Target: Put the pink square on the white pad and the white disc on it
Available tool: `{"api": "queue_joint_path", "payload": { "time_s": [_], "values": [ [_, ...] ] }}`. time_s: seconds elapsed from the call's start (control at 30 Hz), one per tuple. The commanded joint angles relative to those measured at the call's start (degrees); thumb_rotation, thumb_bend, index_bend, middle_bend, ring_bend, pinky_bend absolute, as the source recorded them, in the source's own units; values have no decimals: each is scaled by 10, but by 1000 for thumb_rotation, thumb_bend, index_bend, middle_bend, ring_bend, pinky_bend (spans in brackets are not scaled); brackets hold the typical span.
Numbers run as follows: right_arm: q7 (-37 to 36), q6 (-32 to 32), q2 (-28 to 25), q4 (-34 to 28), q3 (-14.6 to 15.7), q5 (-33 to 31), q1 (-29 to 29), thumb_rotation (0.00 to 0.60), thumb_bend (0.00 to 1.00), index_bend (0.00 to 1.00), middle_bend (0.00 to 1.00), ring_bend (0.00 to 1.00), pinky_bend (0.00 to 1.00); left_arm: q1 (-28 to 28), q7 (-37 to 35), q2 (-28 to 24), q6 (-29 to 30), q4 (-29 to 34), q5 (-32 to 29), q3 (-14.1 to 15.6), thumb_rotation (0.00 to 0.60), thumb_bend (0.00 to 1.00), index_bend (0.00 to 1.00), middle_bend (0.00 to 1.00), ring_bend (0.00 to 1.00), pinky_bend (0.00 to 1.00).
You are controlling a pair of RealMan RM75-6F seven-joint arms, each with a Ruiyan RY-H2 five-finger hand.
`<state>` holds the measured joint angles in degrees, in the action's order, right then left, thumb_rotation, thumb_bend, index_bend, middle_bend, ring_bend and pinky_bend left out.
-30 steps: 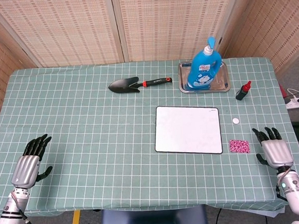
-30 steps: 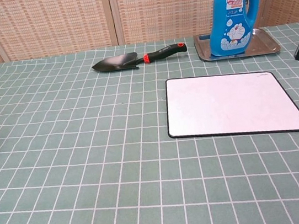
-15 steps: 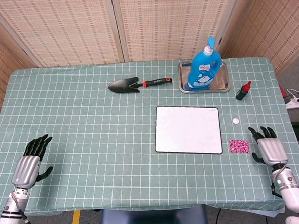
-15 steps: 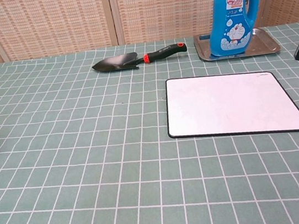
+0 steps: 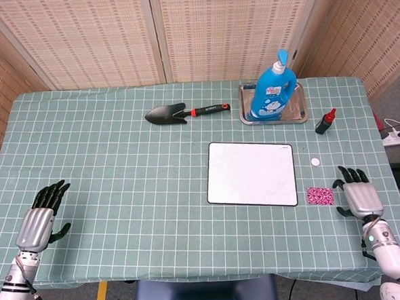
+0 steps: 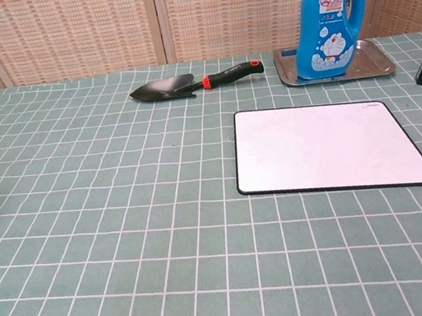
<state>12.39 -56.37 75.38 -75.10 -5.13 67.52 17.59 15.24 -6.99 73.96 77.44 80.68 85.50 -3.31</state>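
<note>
Two robot hands are open and empty over the counter, the right robot hand just beside the thin, probably light and limp pink square, best pinched at an edge; disc and pad beyond.

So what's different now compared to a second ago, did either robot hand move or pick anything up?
Only the right robot hand moved: it slid left across the table, closer to the pink patterned square, without touching or holding it. The left robot hand stayed open in place. The small white disc, the white rectangular pad, black trowel and blue bottle are unchanged.
</note>
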Motion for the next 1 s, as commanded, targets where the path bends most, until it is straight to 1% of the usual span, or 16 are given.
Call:
{"api": "queue_joint_path", "payload": {
  "time_s": [0.03,0.4,1.0],
  "values": [
    [13,11,3,0,-4,-14,9,600,227,358,0,0,0,0,-2,0,-1,0,-1,0,600,233,0,0,0,0],
    [53,45,22,14,-8,-68,32,600,227,336,0,0,0,2,-12,-3,-7,-3,-5,-2,600,233,0,0,0,0],
    [50,75,30,9,-14,-120,55,600,227,311,0,0,0,3,-17,-5,-9,-4,-5,-1,600,234,0,0,0,0]
  ]
}}
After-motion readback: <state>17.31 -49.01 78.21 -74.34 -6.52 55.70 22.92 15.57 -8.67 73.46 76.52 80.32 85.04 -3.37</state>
